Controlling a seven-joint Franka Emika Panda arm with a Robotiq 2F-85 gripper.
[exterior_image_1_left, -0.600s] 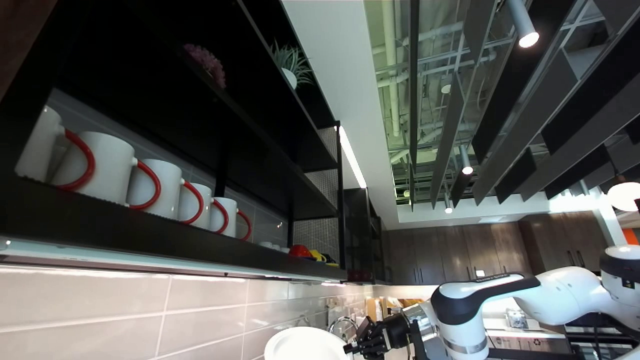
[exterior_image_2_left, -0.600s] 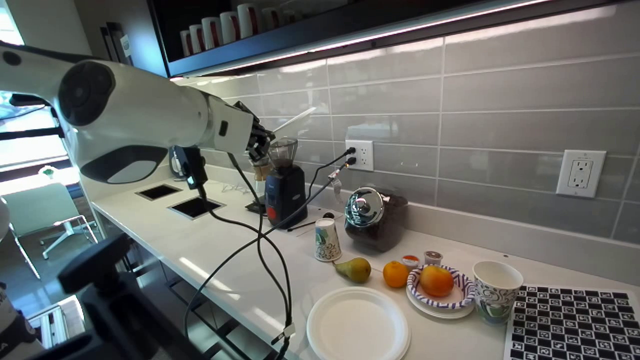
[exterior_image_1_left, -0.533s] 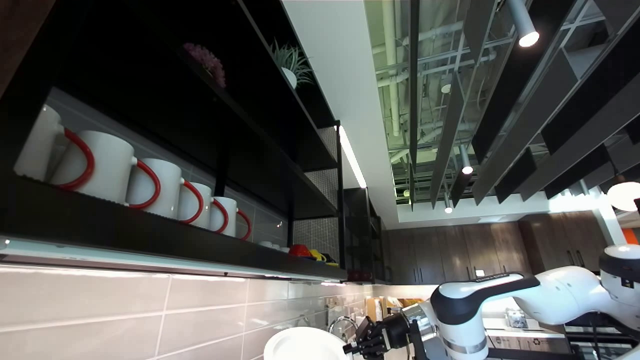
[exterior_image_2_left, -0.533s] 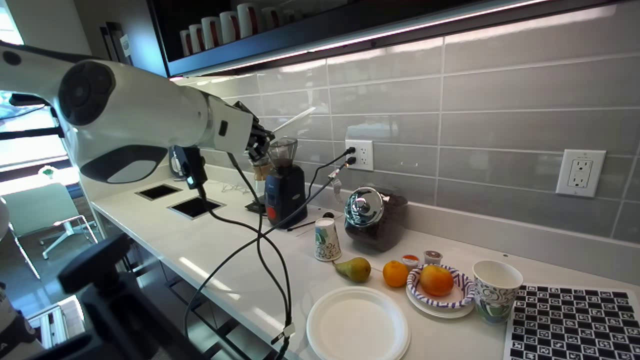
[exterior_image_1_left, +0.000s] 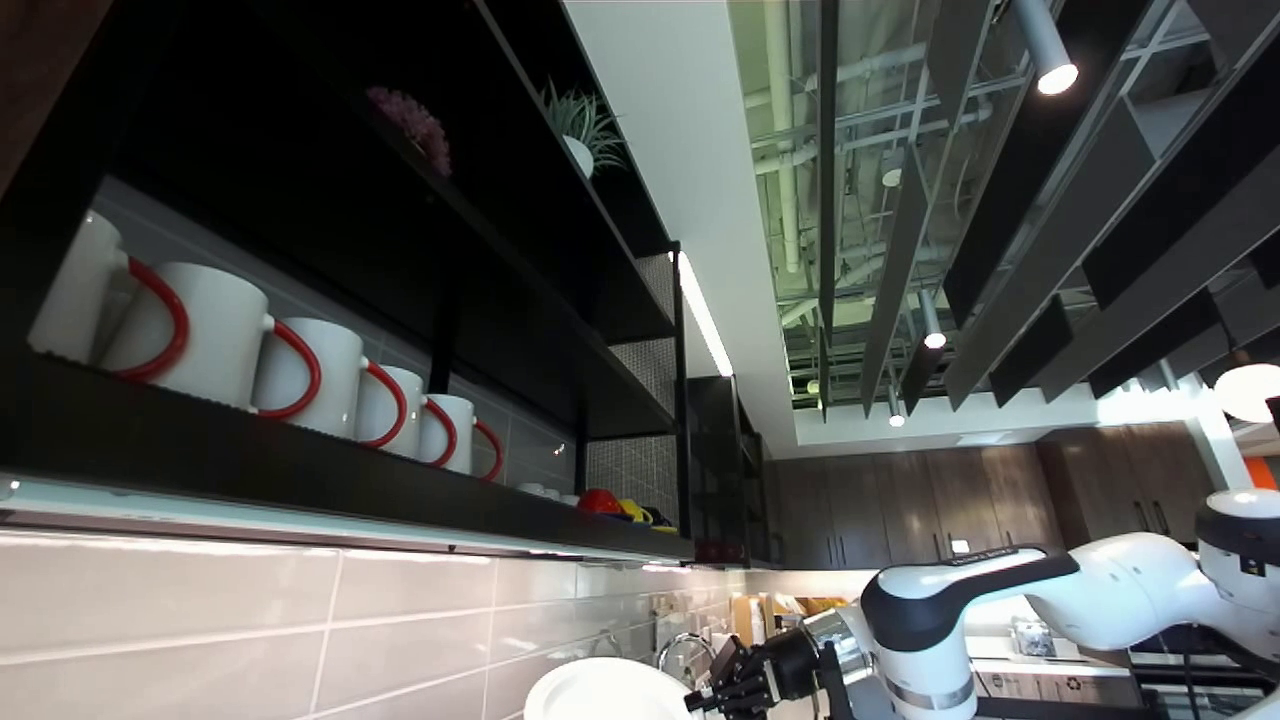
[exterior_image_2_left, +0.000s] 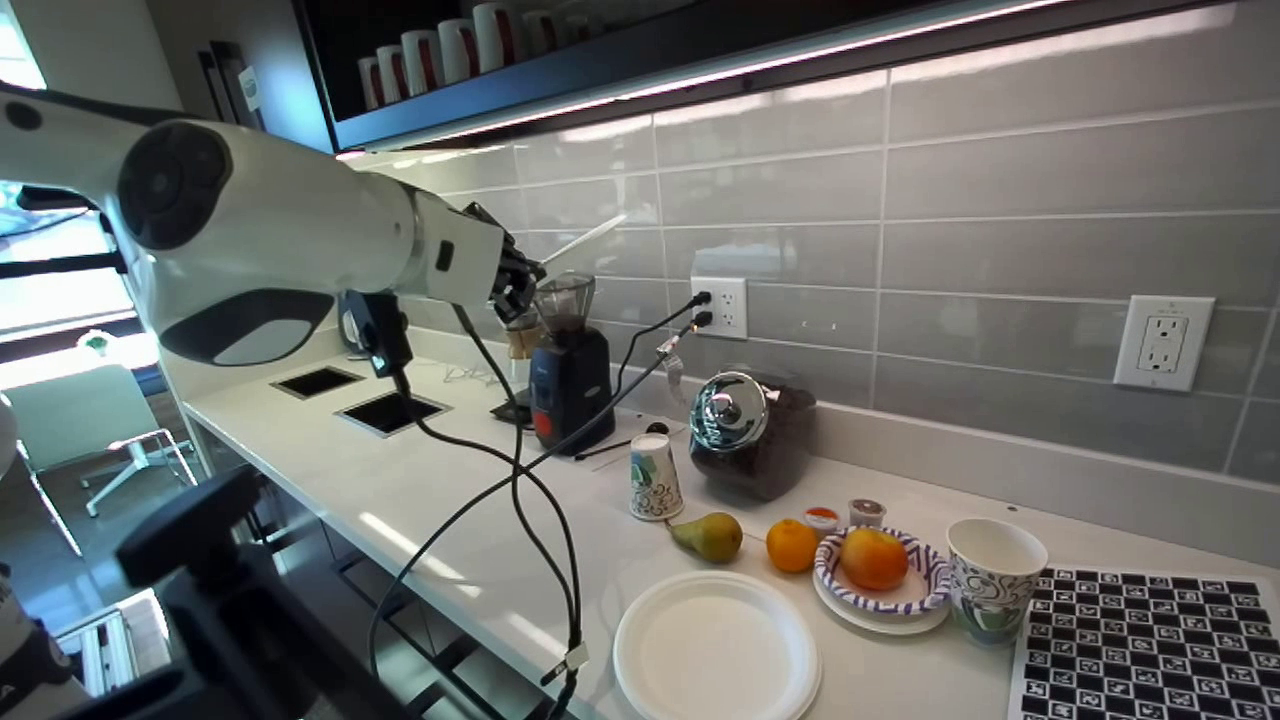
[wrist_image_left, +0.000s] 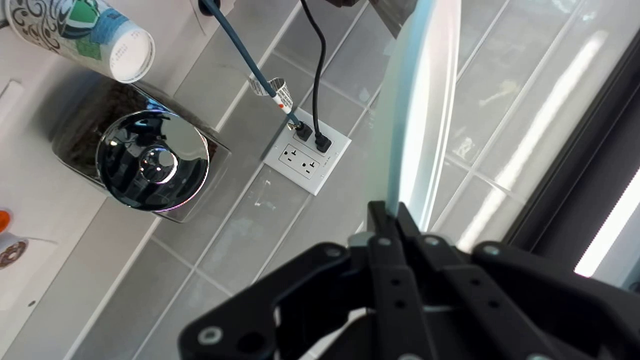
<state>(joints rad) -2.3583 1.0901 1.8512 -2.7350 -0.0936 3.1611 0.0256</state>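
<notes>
Pinching the white plate (wrist_image_left: 434, 125) by its rim, right of upper centre in the wrist view, we have our gripper (wrist_image_left: 393, 210) almost fully closed, since so thin an edge likely needs little gap.

the plate (exterior_image_1_left: 605, 690) is white, the fingers (wrist_image_left: 390, 275) black, the bowl (exterior_image_2_left: 932, 575) purple-and-white striped.

Gap between plate (exterior_image_1_left: 605, 692) and shelf (exterior_image_1_left: 400, 495)
</notes>
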